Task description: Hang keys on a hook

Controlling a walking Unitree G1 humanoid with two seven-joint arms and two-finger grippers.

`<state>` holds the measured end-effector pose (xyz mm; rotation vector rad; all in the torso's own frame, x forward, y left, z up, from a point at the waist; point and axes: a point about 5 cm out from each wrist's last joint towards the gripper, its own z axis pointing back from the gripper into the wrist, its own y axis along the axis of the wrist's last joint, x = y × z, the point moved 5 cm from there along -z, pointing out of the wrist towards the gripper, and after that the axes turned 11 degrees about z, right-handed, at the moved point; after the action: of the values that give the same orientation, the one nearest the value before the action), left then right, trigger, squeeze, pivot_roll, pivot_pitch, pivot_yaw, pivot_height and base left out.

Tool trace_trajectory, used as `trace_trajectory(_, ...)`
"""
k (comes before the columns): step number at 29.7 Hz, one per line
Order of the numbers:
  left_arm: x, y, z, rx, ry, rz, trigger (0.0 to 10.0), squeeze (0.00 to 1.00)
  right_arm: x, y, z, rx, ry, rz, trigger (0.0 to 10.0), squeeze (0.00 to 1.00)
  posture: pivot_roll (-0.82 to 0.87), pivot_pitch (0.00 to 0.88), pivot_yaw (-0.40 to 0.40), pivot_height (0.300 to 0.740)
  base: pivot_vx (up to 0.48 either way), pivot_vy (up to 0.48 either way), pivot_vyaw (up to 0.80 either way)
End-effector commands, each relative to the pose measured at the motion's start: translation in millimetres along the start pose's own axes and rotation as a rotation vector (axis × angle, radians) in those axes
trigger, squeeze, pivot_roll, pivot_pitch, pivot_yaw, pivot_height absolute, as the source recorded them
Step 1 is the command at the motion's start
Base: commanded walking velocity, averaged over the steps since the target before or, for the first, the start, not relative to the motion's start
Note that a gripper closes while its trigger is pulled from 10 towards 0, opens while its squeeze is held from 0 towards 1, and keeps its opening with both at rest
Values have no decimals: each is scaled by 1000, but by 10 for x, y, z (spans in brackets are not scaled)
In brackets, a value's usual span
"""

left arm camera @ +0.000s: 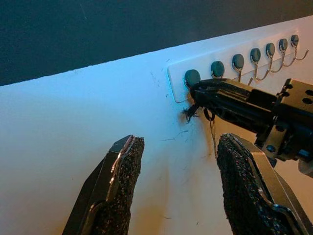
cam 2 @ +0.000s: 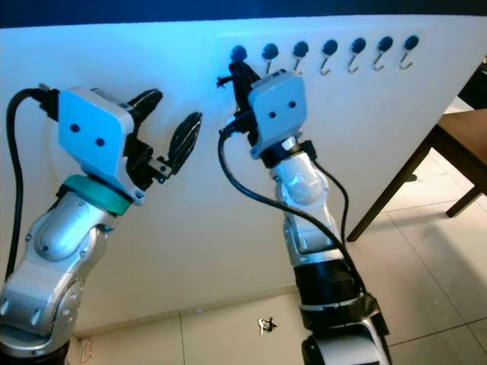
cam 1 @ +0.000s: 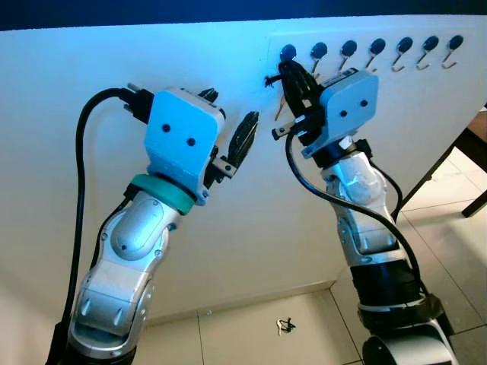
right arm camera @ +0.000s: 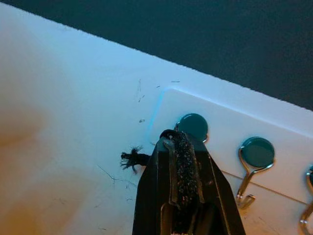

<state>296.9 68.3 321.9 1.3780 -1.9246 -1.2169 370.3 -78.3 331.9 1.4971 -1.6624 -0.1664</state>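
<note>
1. Your right gripper was up in the upper middle of the left eye view, at the first hook on the left end of the hook rail.
2. Its two black fingers were pressed together on the keys. A thin ring and a key hung down just under the fingertips, touching or almost touching the white wall.
3. A frayed bit of black string stuck out beside the fingertips.
4. Your left gripper was in the middle left of the frame, near the wall. Its fingers were wide apart and held nothing.
5. To do this step well, I think you needed to bring the ring just above the tip of the hook, then go down slowly so the ring slipped over it.
6. I could not tell if the ring was on the hook yet, so letting go too early could have dropped the keys.
7. A small dark thing lay on the tile floor, low in the frame. I could not tell what it was.
</note>
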Motion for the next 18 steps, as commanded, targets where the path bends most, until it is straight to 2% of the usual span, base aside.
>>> trace_trajectory(1, -16, -4, 16, -7, 12, -8, 10000, 0, -40, 31, -25, 14, 22, 1, 10000, 0, -73, 44, 61, 740, 0, 0, 0)
trace_trajectory(18, -6, -7, 13, -7, 9, -3, 10000, 0, -154, -48, 67, -23, 95, 44, 10000, 0, -76, 50, 62, 740, 0, 0, 0)
